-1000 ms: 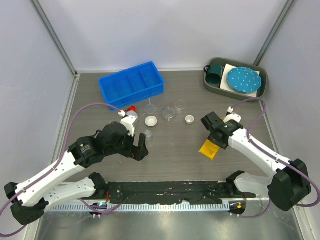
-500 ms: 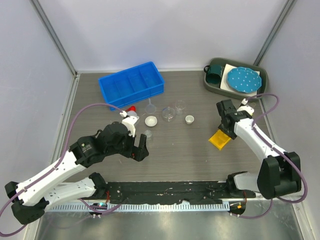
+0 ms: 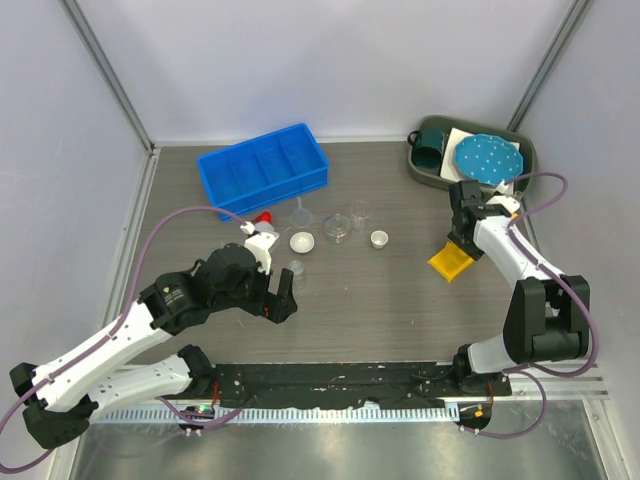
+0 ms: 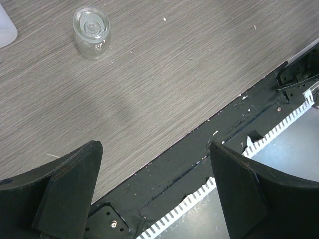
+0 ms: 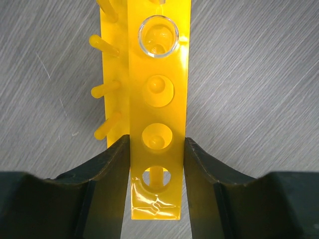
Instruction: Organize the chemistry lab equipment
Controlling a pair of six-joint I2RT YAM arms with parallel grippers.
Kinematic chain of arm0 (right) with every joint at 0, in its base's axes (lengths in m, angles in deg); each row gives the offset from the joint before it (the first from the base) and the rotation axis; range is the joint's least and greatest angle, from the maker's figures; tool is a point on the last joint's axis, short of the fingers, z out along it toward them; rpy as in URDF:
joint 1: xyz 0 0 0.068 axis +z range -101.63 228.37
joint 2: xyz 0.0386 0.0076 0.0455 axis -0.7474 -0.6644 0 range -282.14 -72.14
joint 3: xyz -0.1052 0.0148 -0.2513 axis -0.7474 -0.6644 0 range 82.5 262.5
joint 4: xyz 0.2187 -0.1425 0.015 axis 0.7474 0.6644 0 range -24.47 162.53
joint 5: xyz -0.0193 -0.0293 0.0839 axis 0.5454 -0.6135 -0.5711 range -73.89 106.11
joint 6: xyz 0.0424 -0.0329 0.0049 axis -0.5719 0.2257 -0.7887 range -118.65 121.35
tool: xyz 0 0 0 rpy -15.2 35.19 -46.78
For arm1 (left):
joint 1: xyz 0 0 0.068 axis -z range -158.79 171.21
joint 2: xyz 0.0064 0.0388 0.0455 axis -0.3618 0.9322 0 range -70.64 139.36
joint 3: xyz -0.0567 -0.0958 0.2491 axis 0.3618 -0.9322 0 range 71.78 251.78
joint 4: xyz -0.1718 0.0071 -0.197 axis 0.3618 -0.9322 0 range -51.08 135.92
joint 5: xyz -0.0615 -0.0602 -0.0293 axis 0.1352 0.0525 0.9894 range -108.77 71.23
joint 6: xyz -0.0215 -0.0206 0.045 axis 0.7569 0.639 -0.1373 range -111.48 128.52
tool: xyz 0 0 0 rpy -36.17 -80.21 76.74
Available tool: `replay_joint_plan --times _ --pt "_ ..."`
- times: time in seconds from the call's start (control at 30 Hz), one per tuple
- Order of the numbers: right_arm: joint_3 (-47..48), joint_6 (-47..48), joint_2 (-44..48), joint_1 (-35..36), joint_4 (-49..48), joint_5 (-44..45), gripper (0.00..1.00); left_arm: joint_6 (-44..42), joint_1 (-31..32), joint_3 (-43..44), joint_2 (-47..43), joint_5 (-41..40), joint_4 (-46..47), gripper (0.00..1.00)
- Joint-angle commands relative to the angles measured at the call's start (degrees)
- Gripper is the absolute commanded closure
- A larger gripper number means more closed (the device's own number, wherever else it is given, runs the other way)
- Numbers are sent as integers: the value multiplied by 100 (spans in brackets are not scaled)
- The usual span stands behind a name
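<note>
Yellow rack (image 3: 450,262) (image 5: 158,99) sits at the table's (image 3: 380,300) right side, just on the near side of the grey tray (image 3: 470,182). Can't tell if it's resting on the wood or lifted. Right gripper (image 3: 462,240) (image 5: 157,149) is clamped on the rack's end, one finger each side of the holed strip. A clear tube (image 5: 158,36) stands in the far hole; pegs stick out on one side.

Rest of the lab gear is mid-table, well apart from the rack: squeeze bottle (image 3: 260,235) w/ red tip, funnel (image 3: 301,213), white dish (image 3: 302,242), two beakers (image 3: 337,227) side by side, smaller dish (image 3: 379,238), and a little glass jar (image 3: 296,269) (image 4: 91,31).

Left gripper (image 3: 276,295) (image 4: 154,189) hangs just near side of that jar, fingers spread wide, nothing btwn them.

Blue bin (image 3: 262,169) is at the back left. The tray holds a teal mug (image 3: 432,147) and a dotted plate (image 3: 486,160).
</note>
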Motion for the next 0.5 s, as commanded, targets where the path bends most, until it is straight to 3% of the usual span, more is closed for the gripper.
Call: replay_joint_plan --times 0.0,0.23,0.47 --pt "-24 160 -370 -295 32 -42 76 -104 -26 107 13 59 39 6" --pt "-41 196 -563 -463 -47 -32 76 -113 -26 98 -30 50 39 6" --pt "-6 248 -423 -463 -3 -147 59 -87 -26 98 -92 50 22 6"
